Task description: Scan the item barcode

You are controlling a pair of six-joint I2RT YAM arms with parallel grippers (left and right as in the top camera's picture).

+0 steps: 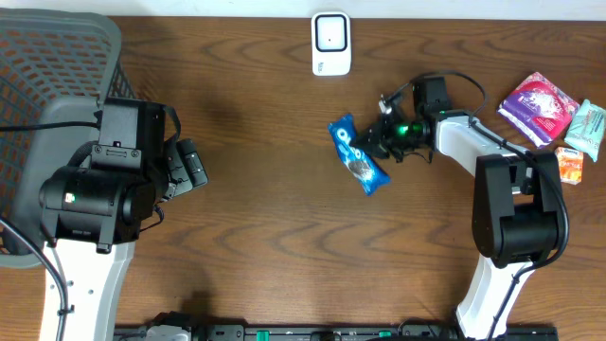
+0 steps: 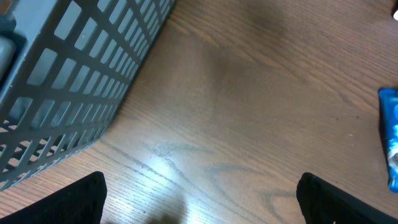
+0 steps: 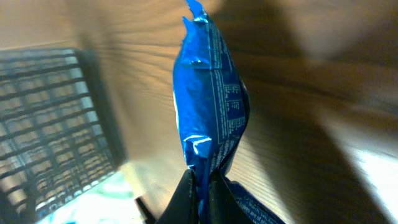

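A blue snack packet (image 1: 358, 154) is at the middle of the wooden table, with my right gripper (image 1: 377, 142) at its right side. In the right wrist view the two dark fingers (image 3: 186, 193) pinch the packet's lower edge (image 3: 211, 99), so my right gripper (image 3: 202, 186) is shut on it. The printed back of the packet faces the camera. A white scanner (image 1: 330, 44) stands at the table's far edge, above the packet. My left gripper (image 1: 189, 166) hangs at the left, wide open over bare wood (image 2: 199, 199). The packet's end shows at that view's right edge (image 2: 390, 137).
A grey mesh basket (image 1: 38, 57) fills the far left corner, close beside the left arm (image 2: 68, 74). At the right edge lie a purple packet (image 1: 538, 107), a teal packet (image 1: 587, 130) and a small orange packet (image 1: 569, 163).
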